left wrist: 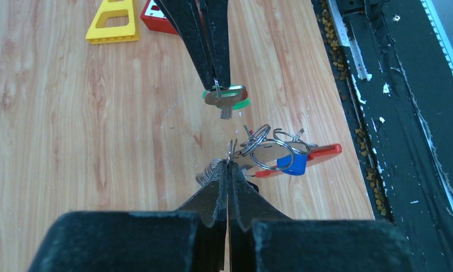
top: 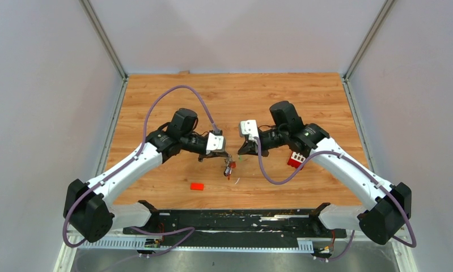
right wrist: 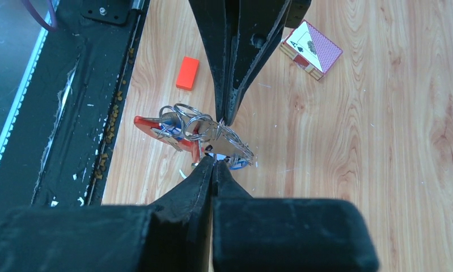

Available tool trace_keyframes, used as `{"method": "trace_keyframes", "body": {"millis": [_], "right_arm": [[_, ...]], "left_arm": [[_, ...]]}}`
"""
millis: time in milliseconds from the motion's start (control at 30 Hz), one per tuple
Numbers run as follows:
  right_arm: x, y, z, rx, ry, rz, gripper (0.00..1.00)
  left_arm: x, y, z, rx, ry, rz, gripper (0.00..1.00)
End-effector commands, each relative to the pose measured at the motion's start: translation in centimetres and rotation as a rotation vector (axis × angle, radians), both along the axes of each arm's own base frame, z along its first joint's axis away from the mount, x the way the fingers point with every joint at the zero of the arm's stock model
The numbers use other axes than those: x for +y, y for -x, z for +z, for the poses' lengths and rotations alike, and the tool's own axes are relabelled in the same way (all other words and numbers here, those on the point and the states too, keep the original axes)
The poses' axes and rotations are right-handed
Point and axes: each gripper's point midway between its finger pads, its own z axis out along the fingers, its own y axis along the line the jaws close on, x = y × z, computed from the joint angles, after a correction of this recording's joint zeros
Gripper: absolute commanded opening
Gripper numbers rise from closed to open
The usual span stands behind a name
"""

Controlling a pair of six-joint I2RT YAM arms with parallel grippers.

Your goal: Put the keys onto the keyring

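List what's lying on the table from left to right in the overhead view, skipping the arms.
orange block → red brick

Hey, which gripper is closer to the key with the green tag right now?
Right. The right gripper is shut on the green-tagged key itself. The left gripper faces it across a small gap, shut on the keyring.
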Motion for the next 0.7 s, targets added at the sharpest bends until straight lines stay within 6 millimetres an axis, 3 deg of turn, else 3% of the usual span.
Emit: {"method": "trace_keyframes", "body": {"millis": [0,267,667], "right_arm": [[1.0,0.1,1.5,0.02,-0.081,0.014,0.0],[0.9,0.4,1.4,0.022,-0.083,0.031,0.0],[0.9,0.9,0.5,0.023,-0.078,0.05,0.0]], "left_arm": [[-0.7,-0.8,2.6,-0.061,0.059,0.022,0.0],[-0.7,-1.3,2.9,-0.059,0.07,0.07,0.0],[-0.5,0.1,1.7,-0.136,0.078,-0.049,0.0]]}}
